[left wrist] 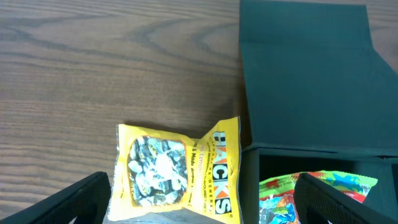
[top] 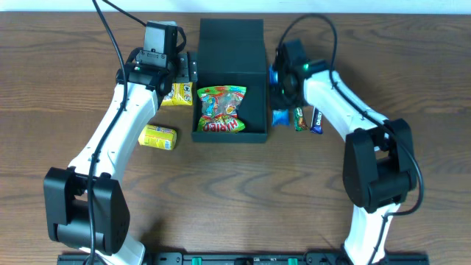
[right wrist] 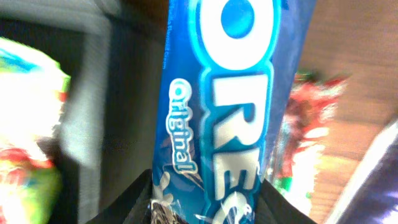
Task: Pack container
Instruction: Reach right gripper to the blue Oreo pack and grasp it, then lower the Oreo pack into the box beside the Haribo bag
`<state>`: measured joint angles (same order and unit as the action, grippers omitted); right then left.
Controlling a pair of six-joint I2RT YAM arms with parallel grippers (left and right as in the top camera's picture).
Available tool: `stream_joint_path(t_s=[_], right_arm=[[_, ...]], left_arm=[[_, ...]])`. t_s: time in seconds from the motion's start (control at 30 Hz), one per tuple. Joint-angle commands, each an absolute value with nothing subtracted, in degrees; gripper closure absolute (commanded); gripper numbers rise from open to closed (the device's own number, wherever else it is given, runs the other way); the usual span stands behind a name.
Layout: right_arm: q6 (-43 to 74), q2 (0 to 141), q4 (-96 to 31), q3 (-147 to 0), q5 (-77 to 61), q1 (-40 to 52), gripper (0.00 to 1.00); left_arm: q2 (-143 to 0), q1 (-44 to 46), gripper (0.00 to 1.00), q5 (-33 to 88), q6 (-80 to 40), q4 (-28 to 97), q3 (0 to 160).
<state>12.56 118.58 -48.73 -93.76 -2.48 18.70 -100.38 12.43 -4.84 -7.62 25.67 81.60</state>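
Right wrist view: fingers point(right wrist: 124, 208) flank an Oreo packet point(right wrist: 230, 112) beside the container point(right wrist: 87, 118).

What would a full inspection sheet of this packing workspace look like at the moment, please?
Surface: wooden table, brown grain, no spills seen.
Job's things: dark green container, flap lid open, gummy bag inside. Hacks packet and second yellow packet lie left of it. Oreo packet, green-red bar and dark blue bar are to its right.
Clutter: nothing seen.
Grippers: left gripper open above the Hacks packet. Right gripper has its fingers either side of the Oreo packet; cannot tell if it grips.
Cables: black cables run along both arms.
Surroundings: dark rail at the near table edge.
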Motion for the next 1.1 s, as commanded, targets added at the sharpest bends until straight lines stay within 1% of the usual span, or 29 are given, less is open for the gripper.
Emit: stream_joint_path(t_s=[0.0, 0.13, 0.23, 0.5, 0.63, 0.77, 0.8, 0.83, 0.87, 0.9, 0.93, 0.97, 1.0, 1.03, 1.07], right_arm=[[12.4, 117.7, -54.2, -104.4, 0.2, 18.9, 0.75], [15.8, 117.7, -62.1, -112.2, -1.1, 20.4, 0.76], [18.5, 117.7, -64.1, -113.0, -3.7, 22.5, 0.75], [22.7, 117.8, -60.2, -105.6, -2.2, 29.5, 0.74], [25.9, 117.8, -59.3, -102.1, 2.0, 30.8, 0.73], [28.4, 117.8, -58.8, -100.8, 3.4, 30.8, 0.75], [28.7, 117.8, -58.1, -100.6, 3.7, 30.8, 0.75], [28.7, 117.8, -57.7, -100.6, 3.7, 30.8, 0.67], [28.7, 117.8, -57.4, -100.6, 3.7, 30.8, 0.55], [28.7, 117.8, -57.2, -100.6, 3.9, 30.8, 0.5], [28.7, 117.8, -57.2, -100.6, 4.3, 30.8, 0.43], [28.6, 117.8, -57.2, -100.6, 4.8, 30.8, 0.29], [28.6, 117.8, -57.2, -100.6, 4.8, 30.8, 0.11], [28.6, 117.8, -57.2, -100.6, 4.8, 30.7, 0.01], [28.6, 117.8, -57.2, -100.7, 4.8, 30.4, 0.01]], left_arm=[[-100.4, 12.4, 0.05, -4.8, -7.3, 25.9, 82.3], [-100.4, 12.4, 0.05, -4.8, -7.3, 25.9, 82.3], [-100.4, 12.4, 0.05, -4.8, -7.3, 25.9, 82.3], [-100.4, 12.4, 0.05, -4.8, -7.3, 25.9, 82.3], [-100.4, 12.4, 0.05, -4.8, -7.3, 25.9, 82.3], [-100.4, 12.4, 0.05, -4.8, -7.3, 25.9, 82.3], [-100.4, 12.4, 0.05, -4.7, -7.3, 25.9, 82.3], [-100.4, 12.4, 0.05, -4.4, -7.3, 25.9, 82.3], [-100.4, 12.4, 0.05, -4.0, -7.3, 25.9, 82.3], [-100.4, 12.4, 0.05, -3.6, -7.3, 25.9, 82.3], [-100.4, 12.4, 0.05, -3.2, -7.3, 25.9, 82.3], [-100.4, 12.4, 0.05, -2.9, -7.3, 25.9, 82.3], [-100.4, 12.4, 0.05, -2.9, -7.3, 25.9, 82.3], [-100.4, 12.4, 0.05, -2.9, -7.3, 25.9, 82.3], [-100.4, 12.4, 0.05, -2.9, -7.3, 25.9, 82.3]])
